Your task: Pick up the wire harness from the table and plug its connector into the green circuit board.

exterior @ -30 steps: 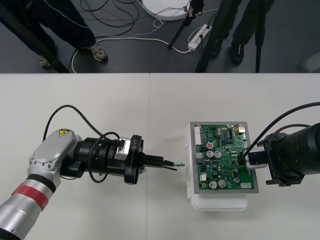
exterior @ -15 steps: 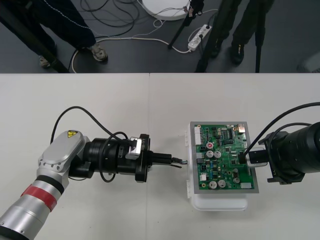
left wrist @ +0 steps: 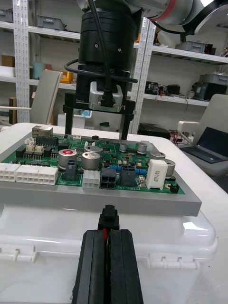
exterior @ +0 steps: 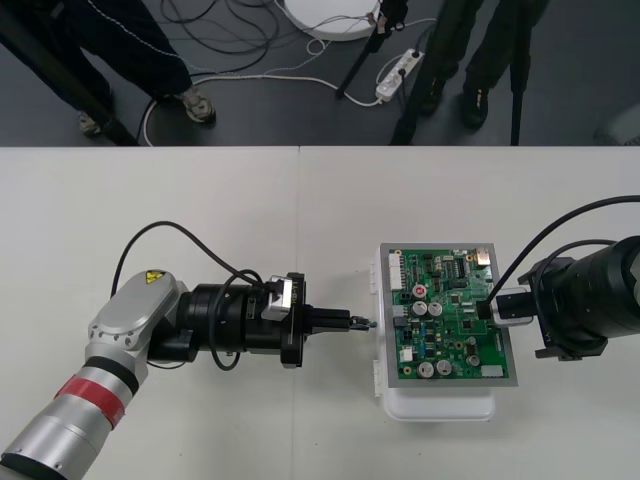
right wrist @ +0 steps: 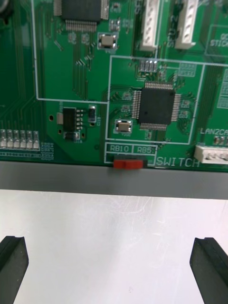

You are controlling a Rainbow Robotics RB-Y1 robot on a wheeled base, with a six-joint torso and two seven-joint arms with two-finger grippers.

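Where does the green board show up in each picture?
Front view: green circuit board right of centre, between left hand and right hand.
Right wrist view: board just beyond the right hand's open fingers.
Left wrist view: board ahead of the left hand's plug.
Shared landmark: its grey rim.

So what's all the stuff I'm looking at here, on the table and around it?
table: one, plain light, under everything
circuit board: one, green, right of the table's middle, on the white base
white base: one, white, under the board
wire harness: one, black plug with a red wire showing, held by the left tool, plug pointing at the board's left edge, not in it yet
power strip: one, white, on the dark floor beyond the table
left tool: one, black, shut on the harness, just left of the board
right tool: one, black, open, at the board's right edge
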